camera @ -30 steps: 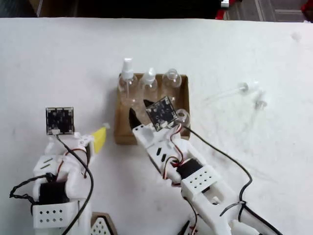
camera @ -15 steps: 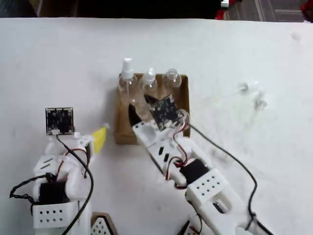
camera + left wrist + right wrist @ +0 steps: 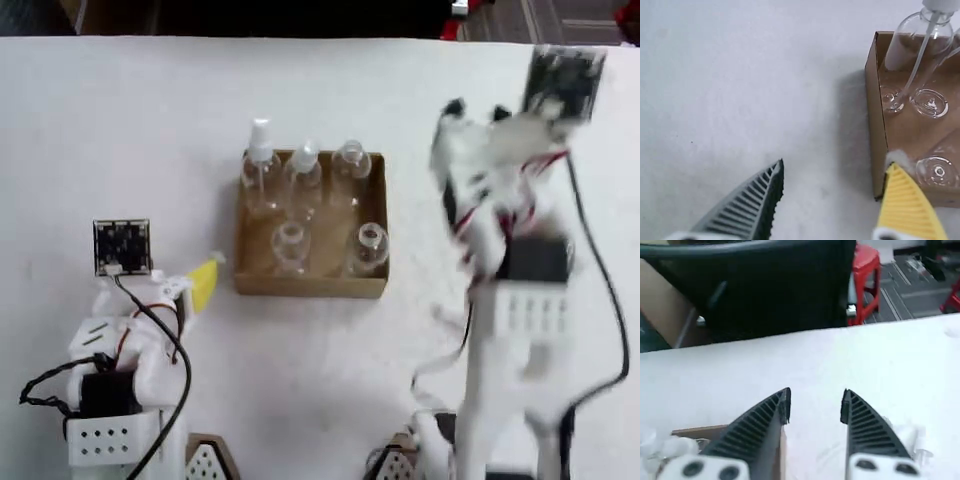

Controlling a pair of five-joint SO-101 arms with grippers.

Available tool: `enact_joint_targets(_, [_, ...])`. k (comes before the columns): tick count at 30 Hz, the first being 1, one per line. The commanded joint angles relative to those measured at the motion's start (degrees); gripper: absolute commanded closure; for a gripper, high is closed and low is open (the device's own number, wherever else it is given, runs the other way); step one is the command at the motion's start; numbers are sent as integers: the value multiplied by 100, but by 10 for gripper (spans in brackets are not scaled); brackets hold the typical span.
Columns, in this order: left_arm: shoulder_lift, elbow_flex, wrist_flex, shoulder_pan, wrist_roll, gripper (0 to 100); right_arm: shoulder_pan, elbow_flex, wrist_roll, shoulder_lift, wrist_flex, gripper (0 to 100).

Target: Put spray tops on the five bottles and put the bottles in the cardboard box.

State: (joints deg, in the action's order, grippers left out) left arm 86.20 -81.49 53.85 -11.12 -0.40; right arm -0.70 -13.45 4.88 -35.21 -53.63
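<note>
All five bottles (image 3: 304, 180) stand upright inside the cardboard box (image 3: 310, 286), three along the far wall and two along the near one, so the boxing part of the job looks done. The capping part is not. Only two of the far-row bottles wear spray tops (image 3: 260, 132). The third in that row and both near-row bottles (image 3: 368, 246) show bare open necks, so by my reading three tops are left to fit.

The left pincer (image 3: 835, 165) rests low on the tabletop (image 3: 120, 120) just beside the near corner of the box, its grey and yellow fingers spread apart with nothing between them. The right pincer (image 3: 816, 392) is raised well to the other side of the box, its dark fingers parted and empty. A pale smear on the tabletop under it (image 3: 910, 437) may be a loose spray top, though it is too blurred to say for certain.

The tabletop is plain white and a little scuffed. Beyond its far edge stand a black chair (image 3: 765, 285) and a red stool (image 3: 865, 265) on a grey floor.
</note>
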Motion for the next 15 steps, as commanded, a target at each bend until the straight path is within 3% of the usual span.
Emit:
enact_joint_targets(1, [66, 18, -158, 92, 26, 702, 778, 1626, 79, 2000, -435, 854])
enact_joint_targets(9, [66, -44, -158, 127, 26, 702, 1429, 4114, 1943, 5481, -822, 854])
enact_joint_targets(15, [66, -62, -141, 400, -70, 702, 1525, 5864, 2716, 7398, -1095, 854])
